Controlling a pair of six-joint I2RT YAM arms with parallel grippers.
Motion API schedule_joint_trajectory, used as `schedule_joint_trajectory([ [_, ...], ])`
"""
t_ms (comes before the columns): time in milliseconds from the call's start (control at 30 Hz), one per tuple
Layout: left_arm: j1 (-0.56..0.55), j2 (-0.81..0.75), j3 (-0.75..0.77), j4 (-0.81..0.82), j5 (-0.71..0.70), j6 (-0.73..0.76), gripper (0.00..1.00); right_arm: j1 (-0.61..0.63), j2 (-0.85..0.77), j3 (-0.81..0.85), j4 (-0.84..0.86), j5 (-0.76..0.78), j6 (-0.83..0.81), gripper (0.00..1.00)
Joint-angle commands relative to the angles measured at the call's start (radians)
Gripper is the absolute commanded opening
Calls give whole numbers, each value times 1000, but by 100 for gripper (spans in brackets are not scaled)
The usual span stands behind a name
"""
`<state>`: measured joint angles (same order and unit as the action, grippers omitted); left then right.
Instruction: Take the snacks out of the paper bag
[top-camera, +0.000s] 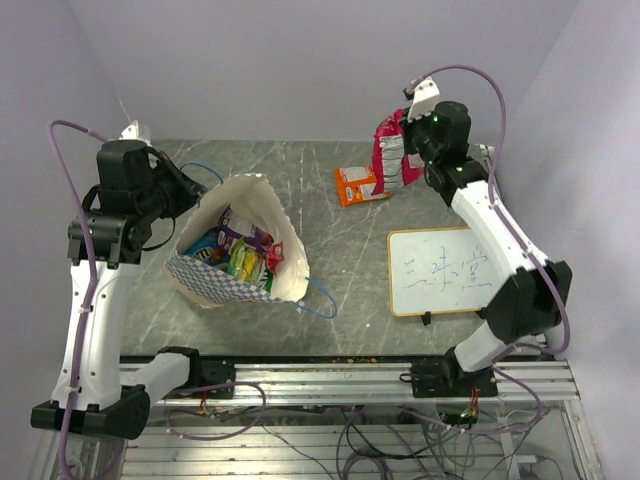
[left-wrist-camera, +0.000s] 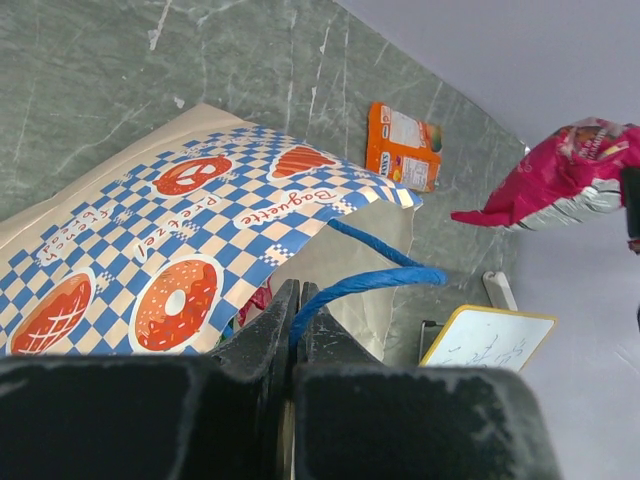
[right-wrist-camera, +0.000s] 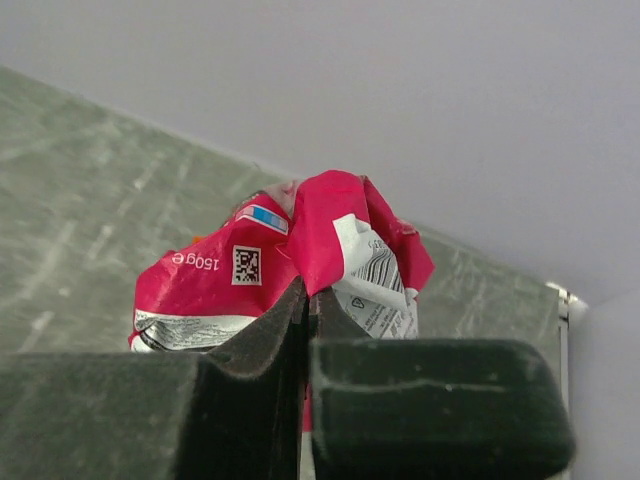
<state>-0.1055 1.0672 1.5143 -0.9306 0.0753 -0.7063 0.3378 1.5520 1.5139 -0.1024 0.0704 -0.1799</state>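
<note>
Paper bag (top-camera: 262, 215): cream, with a blue-and-white checkered band printed with pretzels and doughnuts (left-wrist-camera: 180, 250). It sits on the left half of the grey marbled table (top-camera: 340, 330), its mouth gaping upward.

Contents: several snack packets (top-camera: 238, 255) crowded together inside the bag, with blue, purple, green-yellow and red foil showing.

Handles: one blue string handle (left-wrist-camera: 370, 282) runs from the bag's rim into the left gripper. A second blue loop (top-camera: 320, 300) lies on the table at the bag's near right corner.

Left gripper (left-wrist-camera: 298, 300): at the bag's far left rim, fingers clenched together on the blue string handle.

Right gripper (right-wrist-camera: 308, 300): at the far right of the table, fingers pinched tight on a crumpled red packet (right-wrist-camera: 290, 255), which hangs clear of the tabletop (top-camera: 392, 150). The packet shows a barcode, a QR code and "150g".

Orange packet (top-camera: 357, 185): lies flat on the table near the far edge, between the bag and the red packet, touching neither.

Whiteboard (top-camera: 440, 270): framed, with blue writing on it. It lies flat on the right side of the table, well apart from the bag.
</note>
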Motion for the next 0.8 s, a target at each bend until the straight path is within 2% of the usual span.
schedule_joint_trajectory([
  [0,0,18,38,-5,9,42,7,-113,96,6,73,-249,-94,0],
  [233,0,74,85,-47,-12,86,7,-187,299,133,-27,-458,-334,0],
  [500,0,123,122,-86,-30,103,7,-199,431,240,-107,-583,-417,0],
  [600,0,140,133,-94,-29,111,7,-177,444,240,-129,-587,-438,0],
  [767,0,152,140,-98,-34,121,7,-130,516,237,-92,-489,-461,0],
])
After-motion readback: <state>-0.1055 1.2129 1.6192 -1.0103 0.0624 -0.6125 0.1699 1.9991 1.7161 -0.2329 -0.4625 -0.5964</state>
